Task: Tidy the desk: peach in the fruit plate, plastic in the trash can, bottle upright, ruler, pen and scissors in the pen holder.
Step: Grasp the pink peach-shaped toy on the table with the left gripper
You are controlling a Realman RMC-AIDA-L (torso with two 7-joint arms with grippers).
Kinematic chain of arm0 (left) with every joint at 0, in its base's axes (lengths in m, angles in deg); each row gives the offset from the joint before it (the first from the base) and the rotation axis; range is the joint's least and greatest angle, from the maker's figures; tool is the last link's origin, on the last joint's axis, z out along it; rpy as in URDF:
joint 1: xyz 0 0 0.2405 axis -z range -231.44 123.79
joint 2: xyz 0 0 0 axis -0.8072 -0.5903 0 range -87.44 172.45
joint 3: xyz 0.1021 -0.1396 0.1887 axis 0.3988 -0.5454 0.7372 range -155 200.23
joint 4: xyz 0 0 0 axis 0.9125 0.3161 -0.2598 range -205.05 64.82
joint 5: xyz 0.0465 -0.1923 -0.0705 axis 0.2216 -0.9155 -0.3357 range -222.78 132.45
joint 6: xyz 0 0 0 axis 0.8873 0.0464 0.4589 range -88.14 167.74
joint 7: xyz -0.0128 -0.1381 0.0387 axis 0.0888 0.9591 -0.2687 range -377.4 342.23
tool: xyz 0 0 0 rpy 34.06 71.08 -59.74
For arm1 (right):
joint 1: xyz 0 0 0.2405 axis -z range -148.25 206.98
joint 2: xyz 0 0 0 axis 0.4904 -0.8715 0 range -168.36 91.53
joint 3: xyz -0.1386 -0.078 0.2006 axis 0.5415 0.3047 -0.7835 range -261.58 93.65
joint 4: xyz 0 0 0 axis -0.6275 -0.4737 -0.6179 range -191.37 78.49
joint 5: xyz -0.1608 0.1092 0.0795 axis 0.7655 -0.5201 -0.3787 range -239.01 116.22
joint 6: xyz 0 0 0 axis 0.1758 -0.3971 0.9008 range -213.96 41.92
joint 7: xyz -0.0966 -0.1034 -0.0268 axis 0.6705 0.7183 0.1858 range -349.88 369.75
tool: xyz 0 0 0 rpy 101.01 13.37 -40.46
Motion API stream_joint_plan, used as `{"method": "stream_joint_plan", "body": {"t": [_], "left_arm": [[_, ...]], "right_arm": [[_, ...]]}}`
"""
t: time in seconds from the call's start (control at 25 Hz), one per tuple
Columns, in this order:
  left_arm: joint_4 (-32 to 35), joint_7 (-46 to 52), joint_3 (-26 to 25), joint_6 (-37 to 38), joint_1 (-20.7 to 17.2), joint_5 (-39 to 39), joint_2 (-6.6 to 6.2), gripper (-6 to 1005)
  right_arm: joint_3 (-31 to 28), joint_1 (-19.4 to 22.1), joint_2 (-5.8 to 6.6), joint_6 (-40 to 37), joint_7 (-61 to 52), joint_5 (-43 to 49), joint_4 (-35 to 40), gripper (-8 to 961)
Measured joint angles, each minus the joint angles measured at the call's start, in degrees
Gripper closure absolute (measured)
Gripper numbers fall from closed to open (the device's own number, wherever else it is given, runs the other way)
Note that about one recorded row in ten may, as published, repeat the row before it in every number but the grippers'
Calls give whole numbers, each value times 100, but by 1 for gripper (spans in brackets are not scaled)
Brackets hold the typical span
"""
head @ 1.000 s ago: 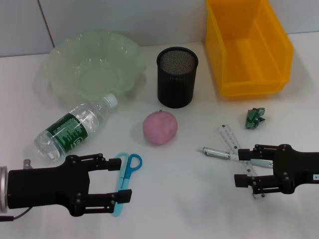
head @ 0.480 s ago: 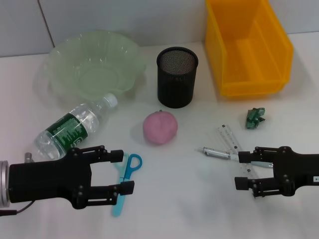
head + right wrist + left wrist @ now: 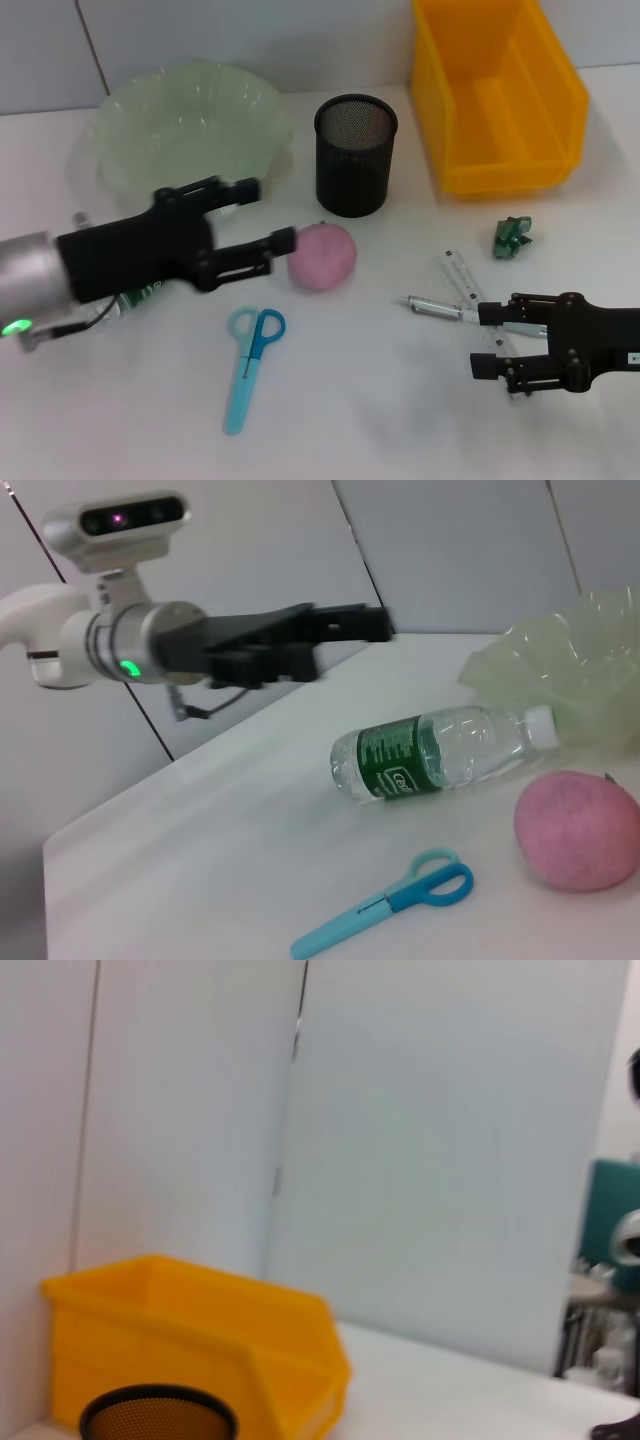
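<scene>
No lettering can be read anywhere. The water bottle [image 3: 440, 752] lying on the surface carries a green label with white print, but the characters are too small and blurred to make out. The clear ruler [image 3: 462, 275] shows fine scale marks whose numbers cannot be told. The scissors [image 3: 250, 358] and the yellow bin [image 3: 497, 95] show no writing.

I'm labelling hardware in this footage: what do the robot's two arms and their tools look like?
Left tool: matte black, boxy body with two long, thin straight fingers, mounted on a silver-grey cylindrical wrist showing a small green light and a thin dark cable. Right tool: the same black, boxy build with two slim fingers; a small white marking sits near its rear edge.
</scene>
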Motion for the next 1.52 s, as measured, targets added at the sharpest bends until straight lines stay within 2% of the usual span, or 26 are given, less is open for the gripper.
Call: {"method": "stream_joint_plan", "body": {"t": [0.04,0.12,0.2,0.28,0.32,0.44,0.52,0.56,0.64,0.72,0.76,1.0,1.2,1.52], "left_arm": [[35,23,472,-583,111,-195,-1,225],[52,54,616,-768,153,-227,-1,226],[133,376,1438,-1755,447,-221,-19,226],[142,564,1799,-2167,599,-138,-28,226],[142,564,1799,-2167,599,-138,-28,226],[148,1286,2499,-3160,1012,608,-7,227],[147,1364,2544,-3229,1036,691,-7,227],[175,1767,2736,-3537,1143,1121,-3,227],[257,2020,2825,-3706,1163,1424,1,228],[257,2020,2825,-3706,1163,1424,1,228],[375,2233,2848,-3758,1152,1727,2,228],[384,2511,2889,-3837,1193,2145,15,229],[387,2516,2918,-3841,1195,2161,17,230],[444,2522,3433,-4294,1184,2180,15,249]], "right_arm": [[0,0,0,2,0,0,2,141],[-2,0,1,9,0,0,2,142],[-3,0,9,20,-2,0,-2,142],[-3,0,12,27,-2,0,-2,143],[-3,0,15,40,-2,0,-3,143],[-2,0,22,74,-5,-1,-11,144],[-2,0,23,78,-8,-1,-13,144],[-2,0,23,81,-9,-1,-13,144],[-2,0,24,85,-10,-1,-14,145],[-2,0,25,91,-12,-1,-14,145],[-2,0,25,95,-14,-1,-12,146],[-2,-8,25,105,-30,-1,5,147],[-2,-9,25,105,-40,-1,22,148],[-2,-9,26,103,-40,-1,17,150]]}}
